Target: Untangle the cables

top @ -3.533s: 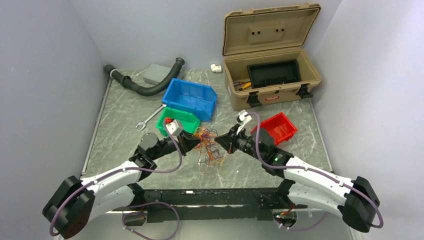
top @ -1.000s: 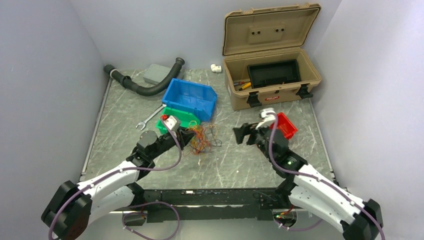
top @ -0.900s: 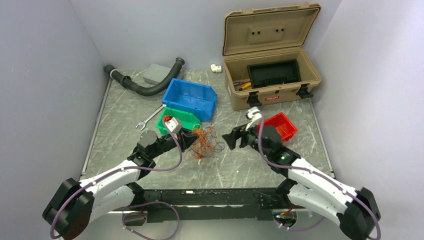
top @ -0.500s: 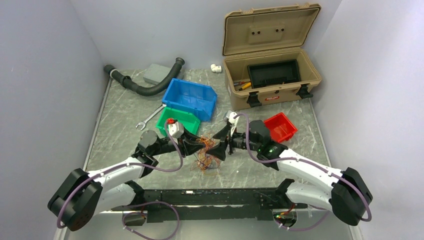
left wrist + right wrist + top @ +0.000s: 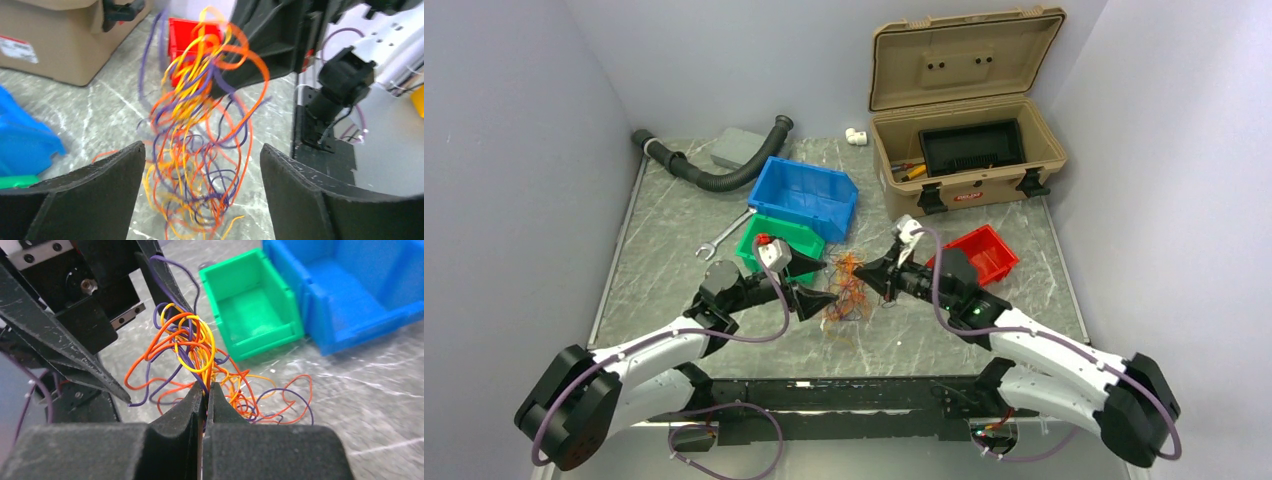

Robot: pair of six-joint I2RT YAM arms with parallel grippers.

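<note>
The cables (image 5: pixel 848 290) are a loose tangle of thin orange, yellow and purple wires, hanging in a bunch just above the marble table (image 5: pixel 664 250) between the two arms. My right gripper (image 5: pixel 205 389) is shut on a few strands at the top of the cables (image 5: pixel 192 347) and holds the bunch up; it shows in the top view as the right gripper (image 5: pixel 879 278). My left gripper (image 5: pixel 200 155) stands open, its fingers (image 5: pixel 105 172) on either side of the dangling cables (image 5: pixel 200 150) without touching them. Seen from above, the left gripper (image 5: pixel 824 292) sits just left of the tangle.
A green bin (image 5: pixel 779 243) and a blue bin (image 5: pixel 804 195) lie just behind the left gripper. A red bin (image 5: pixel 984 255) sits behind the right arm. An open tan toolbox (image 5: pixel 964 150), a wrench (image 5: pixel 722 236), a black hose (image 5: pixel 714 170) and a grey block (image 5: pixel 739 148) stand further back.
The right gripper came in from the right and shut on the top of the tangle. The left gripper let go and opened wide. The tangle now hangs from the right gripper.
</note>
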